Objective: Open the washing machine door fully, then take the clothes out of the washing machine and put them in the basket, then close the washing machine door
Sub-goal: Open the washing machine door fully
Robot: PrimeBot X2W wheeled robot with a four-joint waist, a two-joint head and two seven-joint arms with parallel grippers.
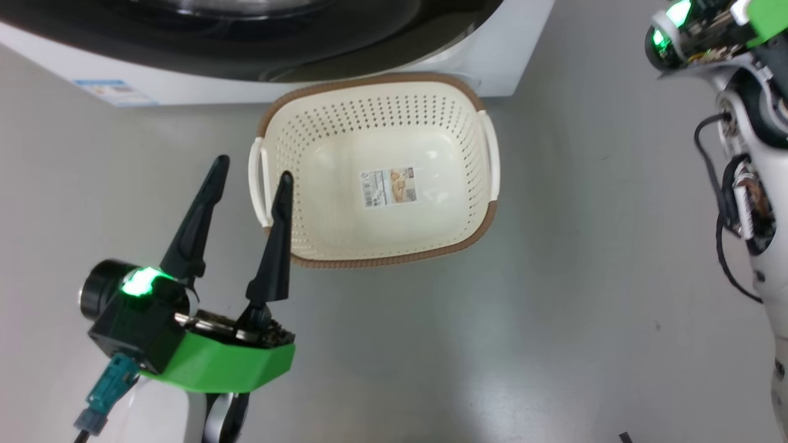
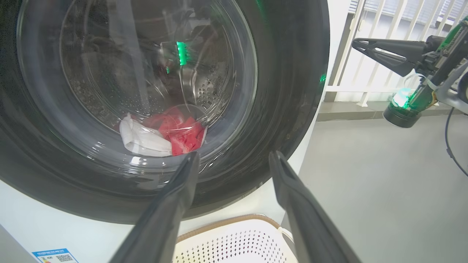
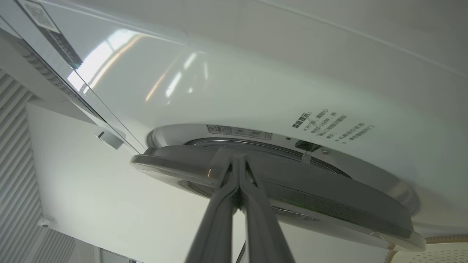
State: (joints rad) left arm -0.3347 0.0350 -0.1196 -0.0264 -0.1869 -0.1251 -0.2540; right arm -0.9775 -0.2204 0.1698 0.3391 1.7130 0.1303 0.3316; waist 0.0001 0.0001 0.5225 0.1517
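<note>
The washing machine (image 1: 511, 55) stands at the top of the head view, with the basket (image 1: 381, 178) on the floor in front of it. Only a barcode sticker lies in the basket. My left gripper (image 1: 252, 175) hangs open beside the basket's left handle. In the left wrist view the left gripper (image 2: 234, 157) points at the washing machine door (image 2: 289, 91). The red and white clothes (image 2: 172, 133) lie in the drum behind its glass. My right gripper (image 3: 238, 160) is shut, its tips at the edge of the door (image 3: 329, 204), which looks slightly ajar.
My right arm with loose cables (image 1: 732, 203) hangs along the right edge over grey floor (image 1: 554, 320). A white railing (image 2: 384, 22) stands beyond the machine's right side. A blue label (image 1: 114, 92) is stuck low on the machine's front.
</note>
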